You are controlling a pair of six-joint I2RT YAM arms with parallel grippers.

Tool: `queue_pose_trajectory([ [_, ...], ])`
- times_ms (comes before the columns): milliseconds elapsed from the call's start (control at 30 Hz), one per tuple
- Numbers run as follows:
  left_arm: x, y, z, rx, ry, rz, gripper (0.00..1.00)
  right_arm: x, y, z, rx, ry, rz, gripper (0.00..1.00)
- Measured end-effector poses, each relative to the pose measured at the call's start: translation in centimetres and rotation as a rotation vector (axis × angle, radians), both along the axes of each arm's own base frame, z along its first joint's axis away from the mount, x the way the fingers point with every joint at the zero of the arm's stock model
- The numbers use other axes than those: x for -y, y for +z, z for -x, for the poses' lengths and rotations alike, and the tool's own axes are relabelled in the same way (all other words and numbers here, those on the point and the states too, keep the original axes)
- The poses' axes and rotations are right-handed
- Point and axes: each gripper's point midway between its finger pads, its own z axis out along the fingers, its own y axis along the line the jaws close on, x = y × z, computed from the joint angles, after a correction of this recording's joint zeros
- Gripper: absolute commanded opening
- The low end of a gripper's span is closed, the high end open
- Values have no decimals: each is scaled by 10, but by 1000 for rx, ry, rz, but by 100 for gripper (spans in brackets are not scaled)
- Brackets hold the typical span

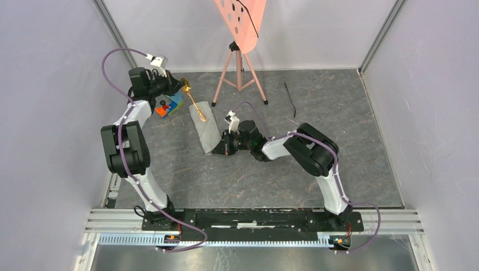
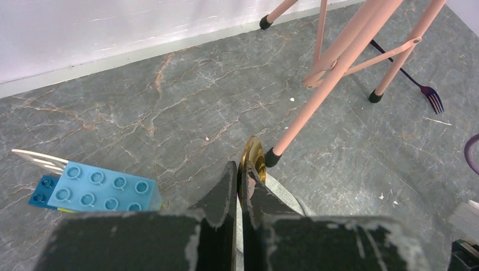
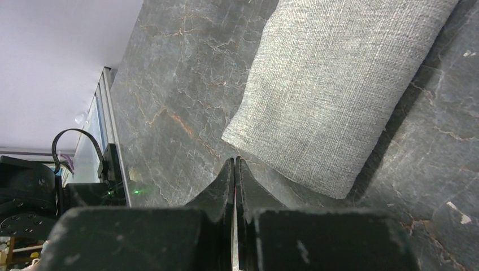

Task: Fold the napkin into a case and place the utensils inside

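Close against its own camera, the left gripper (image 2: 240, 169) is clamped on the gold spoon (image 2: 255, 159) at its bowl, which is poking out past the fingertips. Some blue blocks (image 2: 99, 189) lie off to its left on the tabletop (image 1: 254, 180).

Seen from above, the spoon slants away from that gripper, its handle tip at the far mouth of the case (image 1: 207, 132); I can't tell how deep it sits. At the case's near corner the right gripper (image 3: 234, 164) has its fingers pressed together, seemingly pinning the cloth rather than gripping it.

To my eye the spoon is being fed in. Done well, the left gripper keeps it shallow and in line with the pouch while the right stops the cloth creeping.

Beyond the pink tripod (image 2: 339, 73) from the left gripper lies the black fork (image 2: 430, 97), well apart from both.
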Motion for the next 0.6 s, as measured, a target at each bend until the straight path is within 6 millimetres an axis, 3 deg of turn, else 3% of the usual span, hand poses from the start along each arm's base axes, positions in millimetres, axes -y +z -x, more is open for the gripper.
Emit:
queue_pose_trajectory([
  [200, -2, -13, -17, -9, -7, 4, 2, 7, 8, 2, 9, -4, -11, 0],
  [367, -2, -29, -23, -35, -16, 12, 2, 12, 22, -8, 35, -25, -40, 0],
  [600, 6, -46, -23, -65, -42, 22, 2, 7, 14, -22, 24, -40, -38, 0],
])
